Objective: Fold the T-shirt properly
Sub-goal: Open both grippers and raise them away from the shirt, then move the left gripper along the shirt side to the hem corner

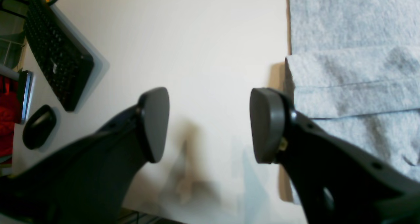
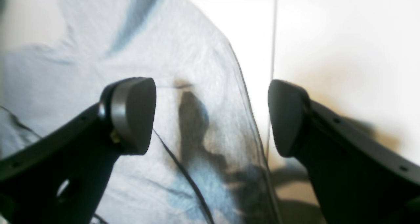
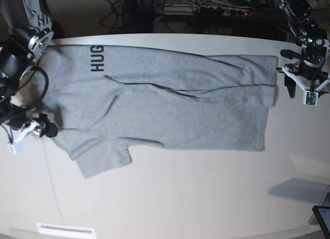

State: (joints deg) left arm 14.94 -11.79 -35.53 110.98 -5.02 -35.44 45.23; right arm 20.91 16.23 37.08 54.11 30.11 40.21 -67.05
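Grey T-shirt (image 3: 170, 100): flat on cream table (image 3: 196, 192), one long side already folded over. Left claw (image 1: 210, 125) gaping, empty, hem just beside it. Right claw (image 2: 211, 115) gaping, empty, over shoulder edge. Next, likely: grasp both ends. Room: keyboard (image 1: 55, 53), mouse (image 1: 39, 127) beyond left claw.

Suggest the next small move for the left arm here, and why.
Probably shift the left hand sideways onto the T-shirt edge and lower it to pinch. In the left wrist view it is open over the bare table, with the folded hem just beside one finger. The right hand is open too, straddling the shirt's edge, holding nothing.
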